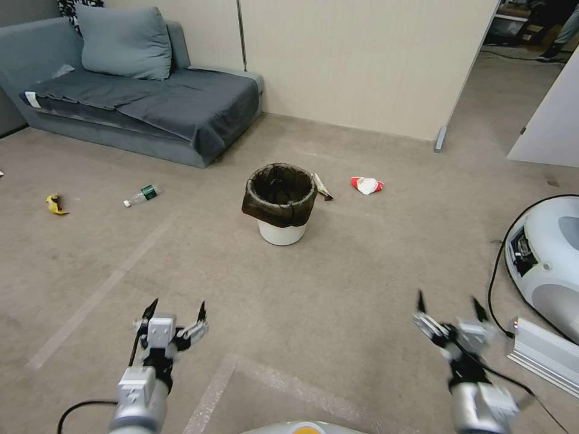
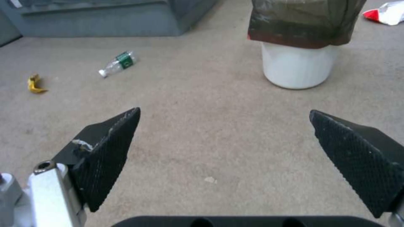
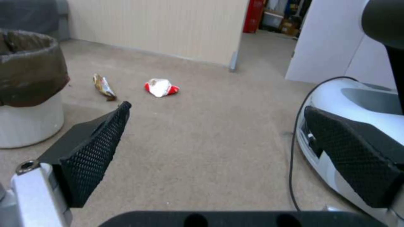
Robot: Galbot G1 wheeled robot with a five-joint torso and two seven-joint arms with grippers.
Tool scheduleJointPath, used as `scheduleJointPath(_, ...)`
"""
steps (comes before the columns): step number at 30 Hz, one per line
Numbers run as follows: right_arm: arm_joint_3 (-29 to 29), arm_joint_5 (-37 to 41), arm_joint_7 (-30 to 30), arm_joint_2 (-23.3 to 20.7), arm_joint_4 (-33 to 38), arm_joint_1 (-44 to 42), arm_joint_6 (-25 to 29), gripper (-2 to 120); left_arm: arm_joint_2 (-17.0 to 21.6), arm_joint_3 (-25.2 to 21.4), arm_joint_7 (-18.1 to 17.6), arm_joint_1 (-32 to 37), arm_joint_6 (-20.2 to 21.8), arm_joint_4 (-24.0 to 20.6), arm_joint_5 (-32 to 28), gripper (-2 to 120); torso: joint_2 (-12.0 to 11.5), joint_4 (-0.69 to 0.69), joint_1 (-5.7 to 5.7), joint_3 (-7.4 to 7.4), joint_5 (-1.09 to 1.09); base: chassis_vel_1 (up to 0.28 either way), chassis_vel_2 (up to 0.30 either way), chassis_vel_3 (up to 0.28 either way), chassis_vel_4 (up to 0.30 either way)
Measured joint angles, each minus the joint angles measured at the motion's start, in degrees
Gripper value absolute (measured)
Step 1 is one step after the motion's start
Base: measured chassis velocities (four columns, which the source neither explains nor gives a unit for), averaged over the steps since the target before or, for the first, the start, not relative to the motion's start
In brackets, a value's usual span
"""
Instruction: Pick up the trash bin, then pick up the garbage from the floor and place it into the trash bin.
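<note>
The trash bin [image 1: 280, 203] [image 2: 298, 64] [image 3: 25, 94], white with a dark liner over its rim, stands upright on the carpet mid-room. Garbage lies around it: a red-and-white wrapper [image 1: 367, 184] [image 3: 161, 87] and a slim wrapper [image 1: 321, 186] [image 3: 103, 86] to its right, a clear green-labelled bottle [image 1: 142, 194] [image 2: 118, 63] and a yellow banana peel [image 1: 55, 204] [image 2: 35, 84] to its left. My left gripper [image 1: 175, 316] [image 2: 223, 126] and right gripper [image 1: 449, 307] [image 3: 214, 123] hover open and empty over the floor, well short of the bin.
A grey sofa [image 1: 132, 90] stands at the back left against the wall. A white rounded machine [image 1: 546, 259] with a black cable [image 3: 292, 148] and a metal box [image 1: 543, 352] sit on the right. A doorway opens at the back right.
</note>
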Motion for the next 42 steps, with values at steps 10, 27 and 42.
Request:
scheduleJointPath(10,-0.03,-0.26,-3.16,-0.05,-0.18,0.28,-0.58,100,0.07,-0.01,0.20,-0.46,-0.45,0.68,-0.10,100,0.00,0.02,0.00,0.00,0.00,0.000,0.000,0.000,0.000)
scheduleJointPath(27,-0.11,-0.51,-3.76,-0.11,-1.02,0.73,-0.36,100,-0.28,-0.23,0.31,-0.91,-1.44,0.69,0.60,100,0.00,0.01,-0.01,0.00,-0.01,-0.024,0.029,0.028,-0.023)
scheduleJointPath(42,-0.22,-1.09,-3.88,-0.12,-2.03,0.88,0.02,100,-0.41,-0.09,0.60,-1.08,-1.53,0.36,0.65,100,0.00,0.01,0.01,0.01,-0.01,-0.178,0.181,0.172,-0.174)
